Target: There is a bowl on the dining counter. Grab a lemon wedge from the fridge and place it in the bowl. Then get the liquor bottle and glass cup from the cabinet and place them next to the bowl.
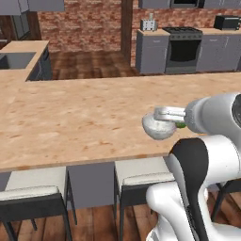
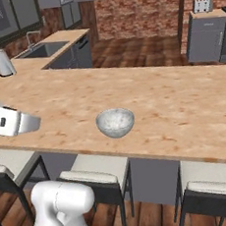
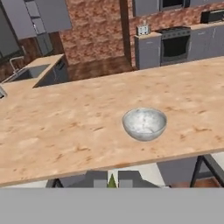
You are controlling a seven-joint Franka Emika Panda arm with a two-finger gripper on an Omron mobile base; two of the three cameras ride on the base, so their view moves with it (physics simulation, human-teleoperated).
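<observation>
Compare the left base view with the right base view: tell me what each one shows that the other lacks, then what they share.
Left base view alone: the full width of a black stove, only the edge of which shows in the other view, against the far brick wall, a dark toaster on the counter to the right of it, and a bit of green where the hand reaches beside the bowl.

Right base view alone: a paper towel roll and the tap at the sink.

Both: the speckled bowl on the dining counter, with nothing seen inside it, and the pale stools below the near edge.
</observation>
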